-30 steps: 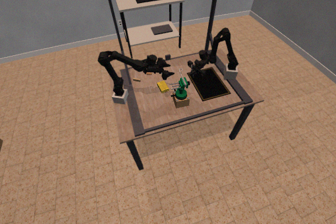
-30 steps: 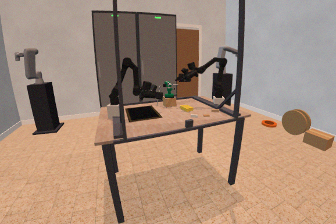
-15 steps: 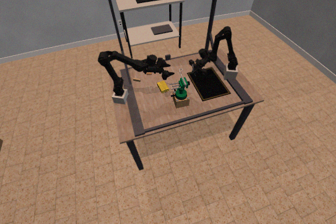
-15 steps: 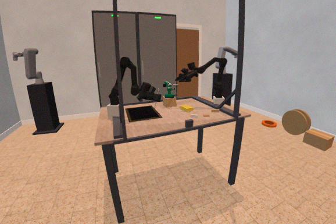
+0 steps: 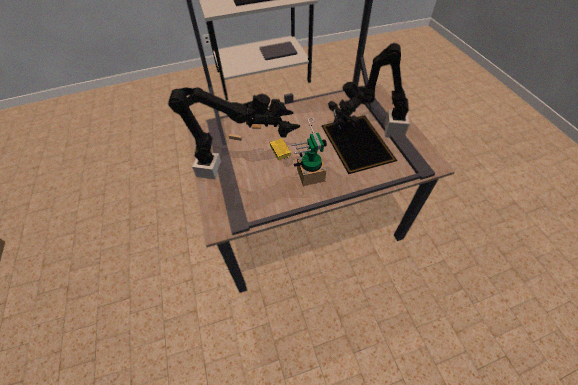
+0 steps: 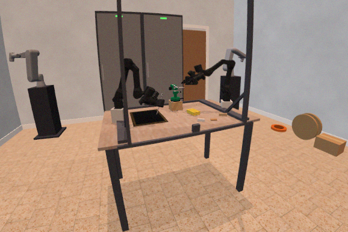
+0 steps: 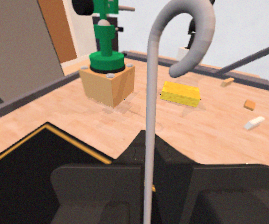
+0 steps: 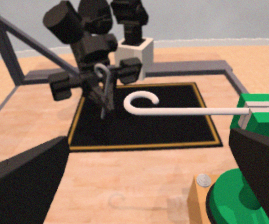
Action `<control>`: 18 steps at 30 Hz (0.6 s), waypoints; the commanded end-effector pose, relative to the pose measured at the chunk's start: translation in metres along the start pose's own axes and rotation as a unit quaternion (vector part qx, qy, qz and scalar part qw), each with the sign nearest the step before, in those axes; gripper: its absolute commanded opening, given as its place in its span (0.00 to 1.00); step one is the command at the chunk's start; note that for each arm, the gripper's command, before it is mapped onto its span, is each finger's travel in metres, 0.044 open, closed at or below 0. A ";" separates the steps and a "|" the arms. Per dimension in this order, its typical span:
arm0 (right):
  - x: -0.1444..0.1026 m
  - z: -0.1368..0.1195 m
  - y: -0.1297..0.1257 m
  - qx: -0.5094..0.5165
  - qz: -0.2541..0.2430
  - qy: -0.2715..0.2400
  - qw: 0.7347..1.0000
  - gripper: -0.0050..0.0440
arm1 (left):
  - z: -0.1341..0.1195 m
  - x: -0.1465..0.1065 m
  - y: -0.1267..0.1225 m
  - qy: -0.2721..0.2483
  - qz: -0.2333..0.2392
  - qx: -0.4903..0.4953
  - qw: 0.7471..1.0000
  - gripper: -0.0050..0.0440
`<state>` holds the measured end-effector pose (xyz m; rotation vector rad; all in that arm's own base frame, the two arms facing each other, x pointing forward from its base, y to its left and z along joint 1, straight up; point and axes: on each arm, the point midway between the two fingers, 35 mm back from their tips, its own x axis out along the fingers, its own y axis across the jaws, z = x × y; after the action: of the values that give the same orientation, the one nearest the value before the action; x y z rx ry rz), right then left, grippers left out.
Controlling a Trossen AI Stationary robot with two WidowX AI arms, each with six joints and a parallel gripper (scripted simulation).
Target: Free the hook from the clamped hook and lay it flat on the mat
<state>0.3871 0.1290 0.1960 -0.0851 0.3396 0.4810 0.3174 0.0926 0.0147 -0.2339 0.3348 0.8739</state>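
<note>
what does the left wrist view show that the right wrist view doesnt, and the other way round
Only left wrist: the yellow block. Only right wrist: the clamped hook's curled end and the right gripper's open fingers. Both: the freed hook, the mat and the green vise.
</note>
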 end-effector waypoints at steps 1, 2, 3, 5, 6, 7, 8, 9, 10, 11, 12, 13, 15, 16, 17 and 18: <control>-0.003 0.010 0.000 -0.002 0.000 -0.013 1.000 1.00 | 0.004 -0.005 -0.002 -0.004 -0.002 -0.011 1.000 0.10; -0.003 0.010 0.000 -0.002 0.000 -0.013 1.000 1.00 | 0.003 -0.007 -0.002 -0.003 -0.001 -0.010 1.000 0.10; -0.003 0.010 0.000 -0.002 0.000 -0.013 1.000 1.00 | 0.001 -0.008 -0.001 -0.001 0.000 -0.010 1.000 0.10; -0.003 0.010 0.000 -0.002 0.000 -0.013 1.000 1.00 | -0.002 -0.012 -0.001 0.002 0.001 -0.009 1.000 0.10; -0.003 0.010 0.000 -0.002 0.000 -0.013 1.000 1.00 | -0.003 -0.014 -0.001 0.004 0.001 -0.009 1.000 0.10; -0.003 0.010 0.000 -0.002 0.000 -0.013 1.000 1.00 | -0.005 -0.016 0.000 0.005 0.002 -0.008 1.000 0.10; -0.003 0.010 0.000 -0.002 0.000 -0.013 1.000 1.00 | -0.006 -0.017 0.000 0.007 0.002 -0.008 1.000 0.10; -0.003 0.010 0.000 -0.002 0.000 -0.013 1.000 1.00 | -0.008 -0.019 0.000 0.008 0.003 -0.007 1.000 0.10; -0.003 0.010 0.000 -0.002 0.000 -0.013 1.000 1.00 | -0.009 -0.021 0.001 0.010 0.004 -0.006 1.000 0.10; -0.003 0.010 0.000 -0.002 0.000 -0.013 1.000 1.00 | -0.010 -0.023 0.001 0.011 0.004 -0.006 1.000 0.10; -0.003 0.010 0.000 -0.002 0.000 -0.013 1.000 1.00 | -0.012 -0.024 0.001 0.012 0.005 -0.005 1.000 0.10; -0.003 0.010 0.000 -0.002 0.000 -0.013 1.000 1.00 | -0.013 -0.026 0.002 0.013 0.005 -0.005 1.000 0.10; -0.003 0.010 0.000 -0.002 0.000 -0.013 1.000 1.00 | -0.015 -0.030 0.003 0.015 0.006 -0.003 1.000 0.10; -0.003 0.010 0.000 -0.002 0.000 -0.013 1.000 1.00 | -0.016 -0.031 0.003 0.016 0.007 -0.002 1.000 0.10; -0.003 0.010 0.000 -0.002 0.000 -0.013 1.000 1.00 | -0.016 -0.031 0.003 0.016 0.007 -0.002 1.000 0.10; -0.003 0.010 0.000 -0.002 0.000 -0.013 1.000 1.00 | -0.016 -0.031 0.003 0.016 0.007 -0.002 1.000 0.10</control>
<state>0.3871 0.1290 0.1960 -0.0851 0.3396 0.4810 0.2931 0.0687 0.0058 -0.2353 0.3847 0.8836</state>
